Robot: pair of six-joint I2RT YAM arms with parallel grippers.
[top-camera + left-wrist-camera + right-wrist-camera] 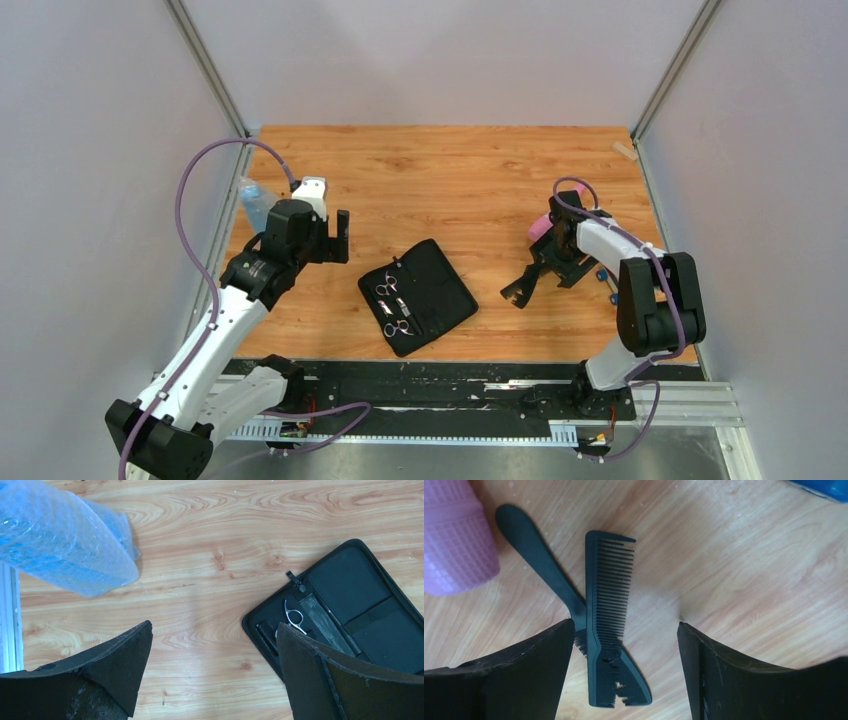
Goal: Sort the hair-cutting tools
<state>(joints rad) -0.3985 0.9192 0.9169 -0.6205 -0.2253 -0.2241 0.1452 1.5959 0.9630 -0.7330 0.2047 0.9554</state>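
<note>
Black on black: the right claw (pixel 624 630) stands apart above a slim matte comb (pixel 606 595) crossed with a second comb (pixel 536 555) on the wooden bench (pixel 749 570). Beyond, the left claw (pixel 215 630) gapes too, near an open black case (pixel 445 288) holding silver ring-handled scissors (pixel 386 290) and another pair (pixel 400 327).

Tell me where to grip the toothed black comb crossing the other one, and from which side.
Come straight down with the right claw and pinch the comb across its narrow width, spine to tooth tips, on the toothed stretch past the crossing. It lies flat on the table, and there the handle of the second comb angles clear, so only one should be caught.
</note>
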